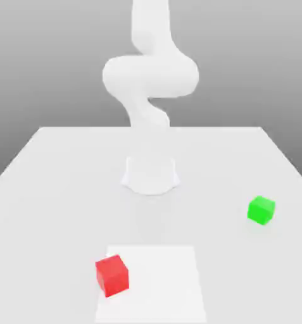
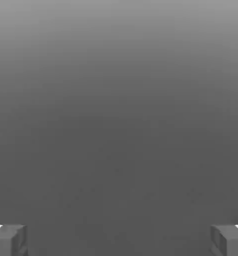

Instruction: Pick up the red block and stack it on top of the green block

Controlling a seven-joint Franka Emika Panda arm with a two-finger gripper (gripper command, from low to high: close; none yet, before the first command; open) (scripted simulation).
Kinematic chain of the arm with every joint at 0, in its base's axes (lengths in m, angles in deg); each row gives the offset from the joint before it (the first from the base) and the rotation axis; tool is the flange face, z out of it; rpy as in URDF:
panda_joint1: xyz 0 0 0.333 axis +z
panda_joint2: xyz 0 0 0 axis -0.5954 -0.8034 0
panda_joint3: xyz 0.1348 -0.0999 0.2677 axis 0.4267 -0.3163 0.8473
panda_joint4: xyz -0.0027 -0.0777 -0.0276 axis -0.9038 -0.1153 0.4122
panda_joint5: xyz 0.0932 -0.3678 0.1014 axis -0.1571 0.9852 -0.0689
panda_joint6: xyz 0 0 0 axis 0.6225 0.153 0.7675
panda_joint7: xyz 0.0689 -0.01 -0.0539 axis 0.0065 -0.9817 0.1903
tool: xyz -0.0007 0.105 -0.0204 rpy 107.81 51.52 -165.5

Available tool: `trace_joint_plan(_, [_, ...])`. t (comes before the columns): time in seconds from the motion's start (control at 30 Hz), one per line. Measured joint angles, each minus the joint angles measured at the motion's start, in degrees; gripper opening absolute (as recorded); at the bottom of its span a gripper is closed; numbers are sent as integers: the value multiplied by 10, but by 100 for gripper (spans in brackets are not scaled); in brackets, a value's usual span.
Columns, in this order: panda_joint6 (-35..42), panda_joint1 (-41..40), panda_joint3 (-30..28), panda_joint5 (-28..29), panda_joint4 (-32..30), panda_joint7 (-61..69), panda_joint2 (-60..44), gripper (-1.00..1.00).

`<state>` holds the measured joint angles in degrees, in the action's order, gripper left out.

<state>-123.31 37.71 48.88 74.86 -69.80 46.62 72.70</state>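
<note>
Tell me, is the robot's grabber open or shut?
Open: in the hand view, the gripper's two fingers stand wide apart, with nothing between them.

White robot arm (image 1: 151, 76) rising upright from its round-fronted base (image 1: 151, 177), bent segments stacked above it, a bulky horizontal section across the middle, upper part running out past the exterior view's top edge, jaws of the gripper (image 2: 119, 241) spread wide, nothing between them
</note>
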Motion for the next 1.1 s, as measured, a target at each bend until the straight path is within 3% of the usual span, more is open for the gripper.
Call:
trace_joint_plan(0.57, [-179,43,-113,-28,-144,295,-357,0])
trace_joint_plan(0.73, [-235,25,-112,-41,-179,377,-460,0])
trace_joint_plan(0.9, [-318,-10,-66,-98,-168,427,-564,0])
trace_joint_plan(0.93, [-329,-16,-58,-105,-166,432,-577,-100])
trace_joint_plan(1.1, [-328,-16,-58,-104,-166,432,-577,-100])
